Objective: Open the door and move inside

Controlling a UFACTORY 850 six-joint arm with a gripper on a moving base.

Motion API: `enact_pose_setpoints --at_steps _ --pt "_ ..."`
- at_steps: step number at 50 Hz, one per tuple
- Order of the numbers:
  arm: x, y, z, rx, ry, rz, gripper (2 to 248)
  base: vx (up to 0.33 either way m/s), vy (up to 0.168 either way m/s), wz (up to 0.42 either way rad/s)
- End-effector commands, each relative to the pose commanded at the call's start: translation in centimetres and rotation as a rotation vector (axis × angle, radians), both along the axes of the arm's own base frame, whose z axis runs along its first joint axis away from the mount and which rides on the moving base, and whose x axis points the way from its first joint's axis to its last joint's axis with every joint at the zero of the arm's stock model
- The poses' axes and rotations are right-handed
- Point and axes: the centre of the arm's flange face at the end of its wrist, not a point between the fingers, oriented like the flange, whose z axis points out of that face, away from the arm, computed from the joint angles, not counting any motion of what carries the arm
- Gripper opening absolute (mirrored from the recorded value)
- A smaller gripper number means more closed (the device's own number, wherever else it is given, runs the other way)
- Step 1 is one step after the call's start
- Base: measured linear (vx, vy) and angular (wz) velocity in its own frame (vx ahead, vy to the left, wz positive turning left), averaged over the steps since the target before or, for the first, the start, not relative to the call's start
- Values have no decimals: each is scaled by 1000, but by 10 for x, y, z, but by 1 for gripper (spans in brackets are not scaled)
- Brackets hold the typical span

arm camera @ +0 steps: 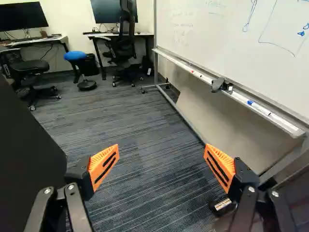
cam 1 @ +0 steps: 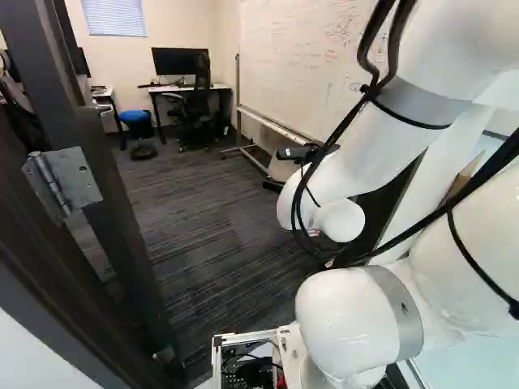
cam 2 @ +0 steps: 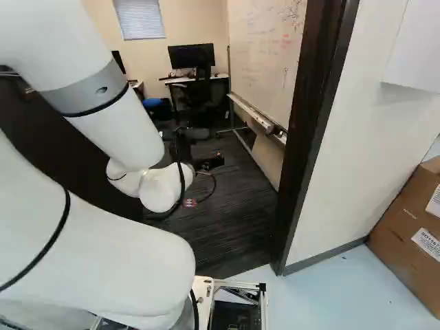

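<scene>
White arm [cam 1: 357,316] sections lie closest to both base views, crossed by black cables. At its foot, a metal-framed base [cam 1: 243,336] contains wiring and dark components.

Differences between views, with the whiteboard [arm camera: 203,24] as landmark: only the left base view shows the hinge [cam 1: 77,174], across the floor from the whiteboard. Only the right base view shows the cardboard box [cam 2: 402,213], on the near side of the whiteboard, past the dark door frame [cam 2: 313,124] and beside the pale wall [cam 2: 364,124]. Contents of the box cannot be seen. Only the wrist view shows clearly the markers [arm camera: 260,108] and a grey item [arm camera: 219,85] in the whiteboard's tray [arm camera: 285,124].

Black gripper [cam 2: 204,148] is ahead of the arm, off the whiteboard's face. Its fingers [arm camera: 104,164] are spread wide, orange pads well apart, nothing gripped between them; carpet shows through the gap.

Door [arm camera: 24,159] found standing open, across the floor from the whiteboard and beside one finger in the wrist view. Contact between the two cannot be determined.

Past the whiteboard's far end stands a counter [arm camera: 145,34] bearing a monitor [arm camera: 113,10], with an office chair [arm camera: 124,43] at it. Further from the whiteboard stands a blue stool [arm camera: 77,55].
</scene>
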Motion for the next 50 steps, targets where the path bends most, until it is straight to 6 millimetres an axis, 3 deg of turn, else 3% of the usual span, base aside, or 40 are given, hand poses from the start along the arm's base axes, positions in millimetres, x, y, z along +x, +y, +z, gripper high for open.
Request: enact_pose_setpoints --at_steps 50 --pt "0 0 0 0 0 0 247 151 30 155"
